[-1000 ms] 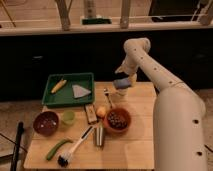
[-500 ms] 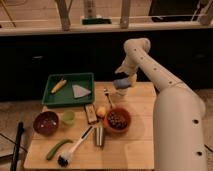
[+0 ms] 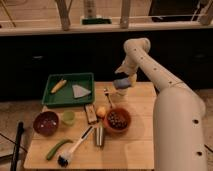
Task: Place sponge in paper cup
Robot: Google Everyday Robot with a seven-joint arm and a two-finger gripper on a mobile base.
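**mika_r:** Gripper (image 3: 123, 80) is up at the back edge of the wooden table (image 3: 140, 145), right over the paper cup (image 3: 120, 93). It's pinching the sponge (image 3: 122, 82), a bluish block with some yellow showing beside it, and the sponge sits just above the cup's rim, maybe touching it (can't tell which).

**dov:** Which way is the sponge lying?

**mika_r:** Long axis looks roughly level, running left to right across the cup mouth. Can't say more than that.

**dov:** Room to move around there?

**mika_r:** Right of the cup the tabletop is bare out to the edge, though the white arm (image 3: 172, 115) fills that side. Left is tighter: a fork (image 3: 108, 96) lies just beside the cup, and the green tray (image 3: 50, 92) with a corn cob (image 3: 58, 86) takes the back-left corner. In front, the red-brown bowl (image 3: 118, 120) and an orange fruit (image 3: 101, 111) sit near, apart from the cup.
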